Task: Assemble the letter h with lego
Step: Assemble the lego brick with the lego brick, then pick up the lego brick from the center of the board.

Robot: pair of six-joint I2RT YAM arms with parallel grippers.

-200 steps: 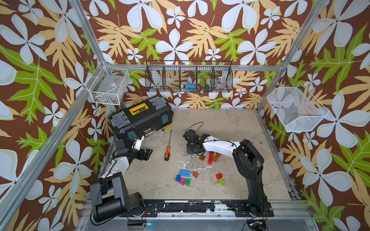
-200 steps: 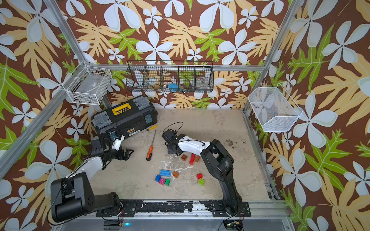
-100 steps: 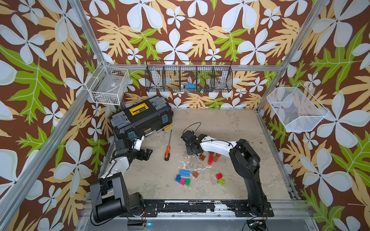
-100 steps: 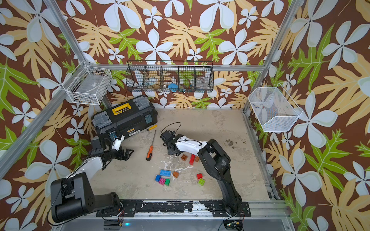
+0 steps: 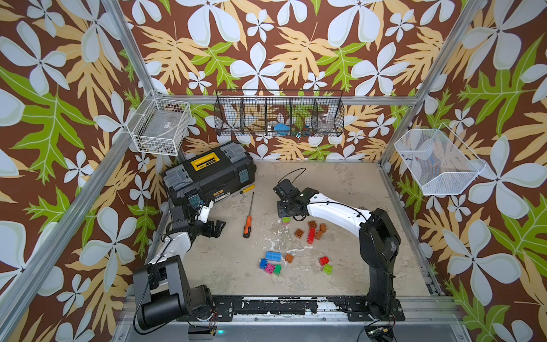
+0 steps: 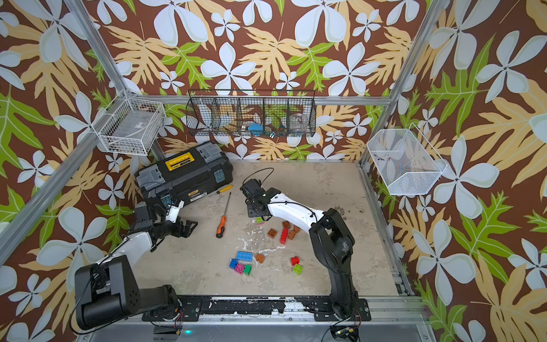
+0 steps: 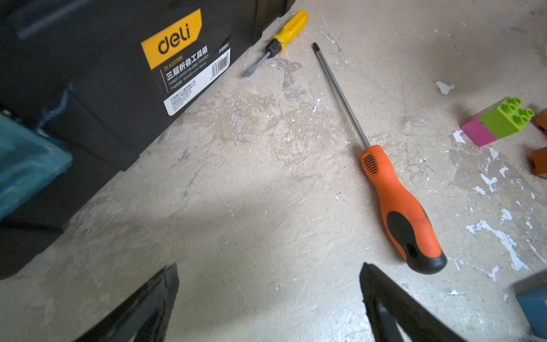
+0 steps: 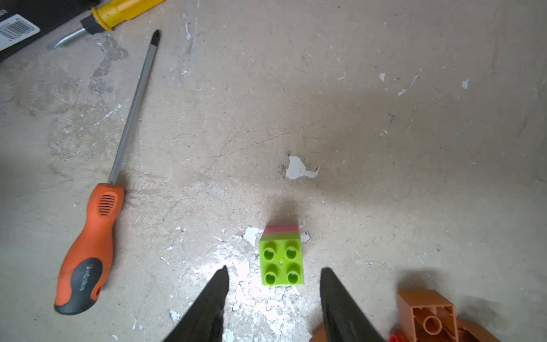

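1. Two bricks only are sitting joined so far: a green cube on a pink one. This stack (image 8: pixel 281 262) seems to be standing upright on the counter (image 5: pixel 340 183), studs facing up, at the far edge of the loose lego.
2. My right end effector (image 8: pixel 274 269) is hovering low with its fingers partly spread and gripping nothing. The stack is sitting just ahead of the tips, clear of both. I judge it is serving as the start of the h's tall column.
3. My left end effector (image 7: pixel 269 266) is hanging fully spread and empty near the toolbox (image 5: pixel 207 174), which I take to be standing clear of the right arm's work.
4. Other lego is lying loose. Brown cubes and a long red brick (image 5: pixel 310 236) are sitting just beside the stack. A long blue brick (image 5: pixel 273 256) and blue, pink, green, brown, red and light-green cubes are lying nearer my bases.
5. One brown cube (image 8: pixel 426 315), hollow side showing, is crowding my right finger, so any closing there is risking a nudge.
6. An orange screwdriver (image 7: pixel 396 201) is lying between my arms, across the left one's path to the bricks. A yellow screwdriver (image 7: pixel 288 28) is resting by the toolbox, blocking nothing.
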